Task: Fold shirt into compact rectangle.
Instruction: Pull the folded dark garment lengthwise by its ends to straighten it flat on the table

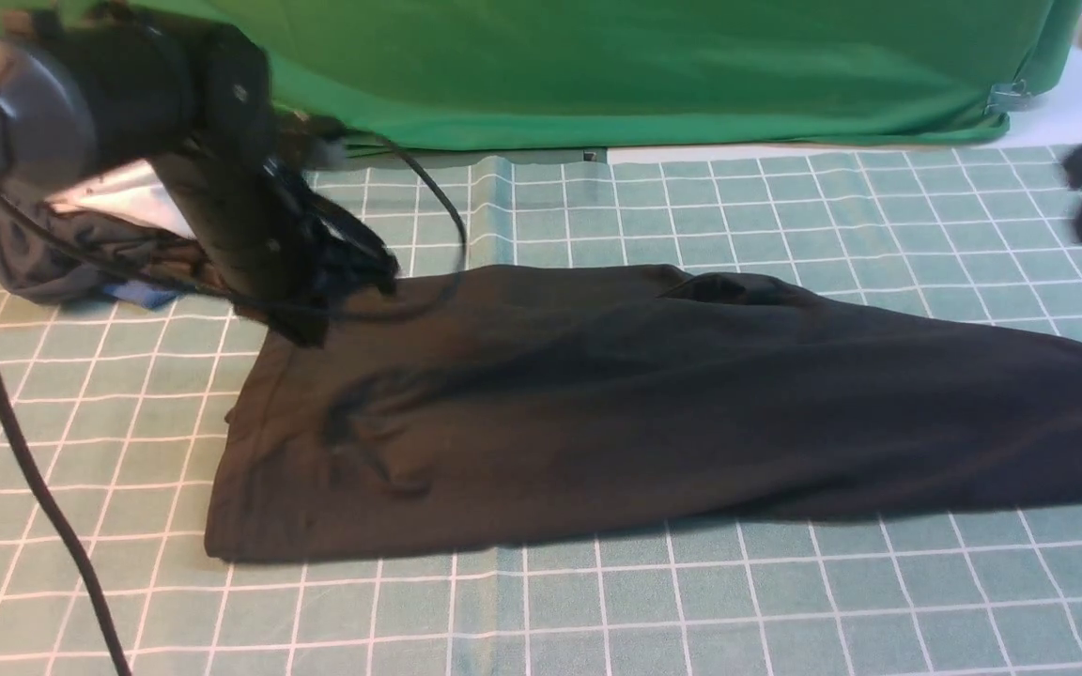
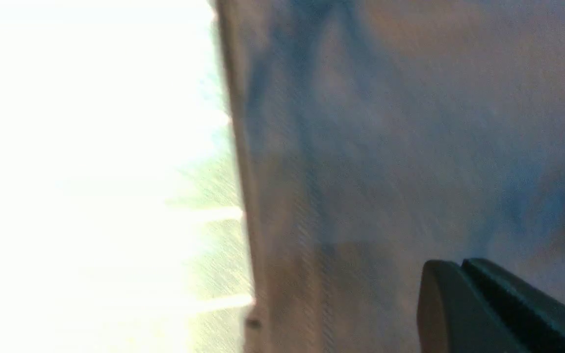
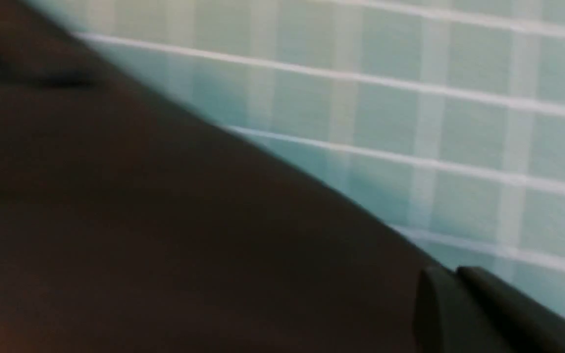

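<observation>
Black shirt (image 1: 541,413) spreading across middle of frame, unfolded sleeve-like length reaching right edge; left pincer (image 2: 461,267) and right pincer (image 3: 451,274) hovering closed.

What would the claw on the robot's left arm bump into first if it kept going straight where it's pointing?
Probably the black shirt, spread beneath the left gripper; how much gap remains is hard to judge.

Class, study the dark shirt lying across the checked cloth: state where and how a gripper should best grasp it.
Probably pinch the black shirt at its near left corner, coming from above: that edge lies flat and ends in a distinct corner on the checked cloth.
</observation>
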Controlling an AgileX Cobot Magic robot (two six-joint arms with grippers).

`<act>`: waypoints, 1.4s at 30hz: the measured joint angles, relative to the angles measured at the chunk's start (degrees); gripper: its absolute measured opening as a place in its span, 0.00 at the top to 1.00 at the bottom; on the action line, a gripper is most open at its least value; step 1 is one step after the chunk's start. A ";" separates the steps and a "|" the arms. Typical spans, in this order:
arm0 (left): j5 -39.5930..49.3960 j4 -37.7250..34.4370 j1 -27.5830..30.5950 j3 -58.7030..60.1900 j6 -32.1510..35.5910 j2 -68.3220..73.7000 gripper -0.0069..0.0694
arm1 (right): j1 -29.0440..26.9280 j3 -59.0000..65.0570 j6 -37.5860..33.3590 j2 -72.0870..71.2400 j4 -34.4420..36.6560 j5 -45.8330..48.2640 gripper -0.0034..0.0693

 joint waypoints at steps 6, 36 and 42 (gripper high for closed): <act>-0.05 -4.22 6.39 -8.29 2.86 4.25 0.88 | 7.74 0.00 -3.93 0.00 2.53 -4.47 0.95; -4.22 -7.17 6.66 -14.07 12.09 15.47 0.89 | 13.48 -0.06 -4.66 3.53 2.53 -6.66 0.88; -3.52 -5.67 6.66 -14.61 12.16 10.43 0.89 | 15.64 -0.47 -8.99 7.31 2.42 -8.14 0.64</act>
